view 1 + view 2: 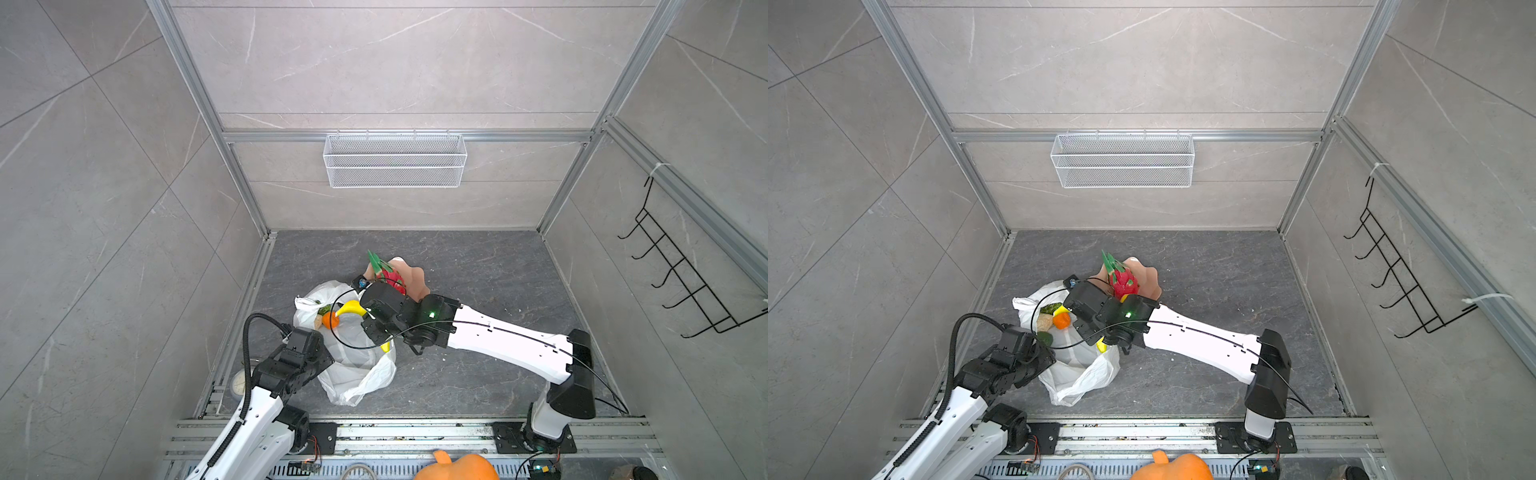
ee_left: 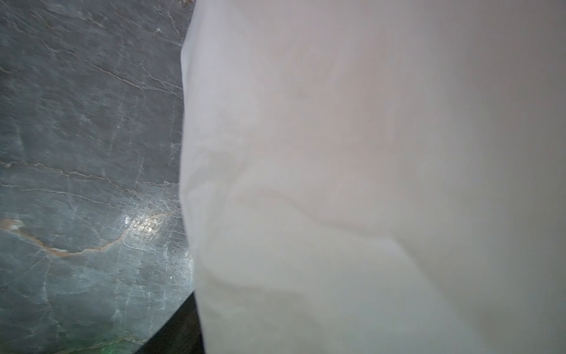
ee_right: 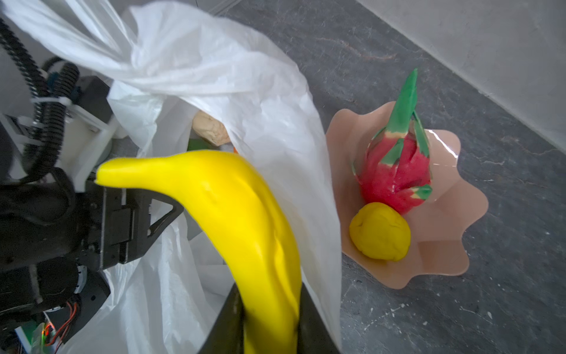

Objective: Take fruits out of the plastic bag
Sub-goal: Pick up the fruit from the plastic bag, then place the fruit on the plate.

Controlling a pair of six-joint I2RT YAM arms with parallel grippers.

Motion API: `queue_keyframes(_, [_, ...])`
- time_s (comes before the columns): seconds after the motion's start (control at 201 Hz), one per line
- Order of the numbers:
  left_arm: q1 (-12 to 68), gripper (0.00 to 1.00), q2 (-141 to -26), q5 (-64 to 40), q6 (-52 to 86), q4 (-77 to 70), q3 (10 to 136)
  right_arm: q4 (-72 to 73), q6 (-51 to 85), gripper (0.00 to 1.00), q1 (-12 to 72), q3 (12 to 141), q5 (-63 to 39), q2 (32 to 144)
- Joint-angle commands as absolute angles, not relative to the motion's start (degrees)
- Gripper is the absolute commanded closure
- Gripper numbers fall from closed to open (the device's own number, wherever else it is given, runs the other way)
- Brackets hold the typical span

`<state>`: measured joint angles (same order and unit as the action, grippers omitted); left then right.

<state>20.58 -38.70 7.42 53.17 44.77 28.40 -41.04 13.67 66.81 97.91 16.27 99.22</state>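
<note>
The plastic bag (image 1: 357, 374) lies crumpled on the dark stone surface (image 1: 478, 270), its mouth open and gaping upward. Over that mouth the right pincer (image 3: 269, 321) has the yellow banana (image 3: 239, 220) clamped around its middle, a dark jaw pressed against each side of it. One end of the banana curves up and away, and its tip hangs above the bag's opening. In both top views the arm's wrist covers the grip itself, with only the banana (image 1: 353, 308) showing past it.

Inside the bag lie an orange fruit (image 1: 331, 320), a beige fruit (image 3: 211, 130) and a green fruit (image 1: 1044, 338), bunched at the side nearest the left arm.

The left pincer (image 3: 153, 219) sits at the bag's edge on that same side. Whether its jaws are apart or closed on the film cannot be told. Its wrist camera is filled almost wholly by blurred white bag (image 2: 367, 184), with bare surface (image 2: 92, 153) alongside.

Just beyond the bag, on its far side, stands a peach scalloped bowl (image 3: 444, 245). It holds the dragon fruit (image 3: 395, 174) and, touching it, the lemon (image 3: 379, 231).

Well apart from the bag, at the near edge past the arm bases, an orange pumpkin (image 1: 461, 467) pokes into view.
</note>
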Motion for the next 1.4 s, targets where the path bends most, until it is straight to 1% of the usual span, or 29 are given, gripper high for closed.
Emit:
queue_keyframes(0.0, [20.37, 0.37, -38.76, 8.1, 53.17, 45.35, 28.8, -41.71, 13.19, 0.75, 65.59, 98.63, 18.06, 96.08])
queue_keyframes(0.179, [20.37, 0.37, -38.8, 8.08, 53.01, 45.26, 28.75, -42.99, 11.71, 0.75, 60.52, 101.25, 18.73, 95.05])
queue_keyframes(0.393, [20.36, 0.37, -38.81, 7.91, 53.03, 45.32, 28.76, -42.09, 10.63, 0.75, 53.27, 101.37, 16.54, 96.86])
queue_keyframes(0.547, [20.32, 0.37, -38.58, 7.82, 53.02, 45.34, 28.82, -41.71, 10.67, 0.75, 45.83, 101.83, 13.9, 101.79])
queue_keyframes(0.707, [20.31, 0.37, -38.58, 7.75, 52.92, 45.24, 28.86, -41.46, 11.01, 0.75, 40.55, 104.4, 11.46, 108.84])
queue_keyframes(0.99, [20.39, 0.37, -38.58, 7.38, 52.82, 45.08, 28.93, -42.53, 12.03, 0.76, 36.45, 109.77, 9.46, 120.18])
queue_keyframes(1.135, [20.38, 0.37, -38.84, 7.47, 52.74, 45.12, 29.06, -44.15, 12.04, 0.77, 35.89, 113.55, 10.02, 125.28])
queue_keyframes(1.393, [20.38, 0.37, -38.29, 7.39, 52.9, 45.35, 28.94, -46.88, 12.64, 0.78, 35.36, 118.09, 10.98, 131.2])
